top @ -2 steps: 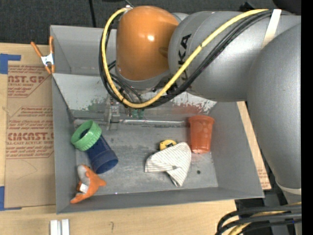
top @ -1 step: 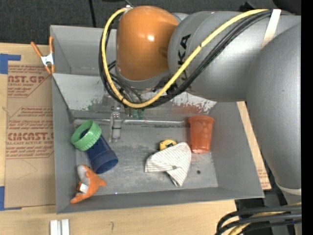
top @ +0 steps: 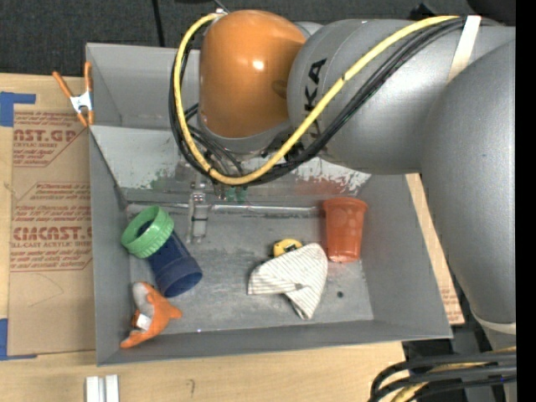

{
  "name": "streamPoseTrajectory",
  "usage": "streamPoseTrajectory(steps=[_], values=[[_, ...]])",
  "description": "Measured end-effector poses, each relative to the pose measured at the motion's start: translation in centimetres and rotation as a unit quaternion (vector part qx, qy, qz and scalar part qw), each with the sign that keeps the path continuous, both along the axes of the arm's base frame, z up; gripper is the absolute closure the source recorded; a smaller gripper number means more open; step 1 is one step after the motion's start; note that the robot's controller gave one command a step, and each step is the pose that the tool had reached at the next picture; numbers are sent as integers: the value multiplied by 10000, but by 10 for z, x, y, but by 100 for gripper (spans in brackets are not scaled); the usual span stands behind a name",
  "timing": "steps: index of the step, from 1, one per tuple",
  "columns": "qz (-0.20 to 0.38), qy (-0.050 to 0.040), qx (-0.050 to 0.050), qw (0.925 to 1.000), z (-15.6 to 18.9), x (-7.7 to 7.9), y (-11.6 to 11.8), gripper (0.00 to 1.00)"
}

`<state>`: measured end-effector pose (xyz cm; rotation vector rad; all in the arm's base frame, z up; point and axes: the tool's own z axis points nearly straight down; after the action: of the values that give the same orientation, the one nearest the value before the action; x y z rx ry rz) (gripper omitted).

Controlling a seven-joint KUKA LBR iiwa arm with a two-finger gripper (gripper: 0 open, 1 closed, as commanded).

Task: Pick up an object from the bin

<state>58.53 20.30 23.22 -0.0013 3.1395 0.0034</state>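
Note:
My gripper [top: 198, 219] hangs below the orange wrist cover, low over the bin floor near the back left. Just to its left lies a blue cup [top: 175, 267] on its side, its green ring-shaped rim [top: 148, 231] turned toward the back left of the bin. They stand close together, and contact cannot be made out. Nothing shows in the gripper's hold.
An orange cup [top: 343, 228] lies on its side at the right of the floor. A crumpled white cloth [top: 291, 280] lies in front of it, with a small yellow thing [top: 286, 246] at its back edge. An orange and white toy [top: 149, 313] rests in the front left corner.

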Motion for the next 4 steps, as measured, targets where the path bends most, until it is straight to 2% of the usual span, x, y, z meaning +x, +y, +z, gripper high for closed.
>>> streamPoseTrajectory(steps=[1,2,3,4], values=[[281,-39,-4,9996,-19,-11,12,0],[290,-1,-2,9996,-61,-23,33,0],[172,-10,0,9999,-109,-14,36,0],[-172,-115,53,9998,-151,-23,26,0]])
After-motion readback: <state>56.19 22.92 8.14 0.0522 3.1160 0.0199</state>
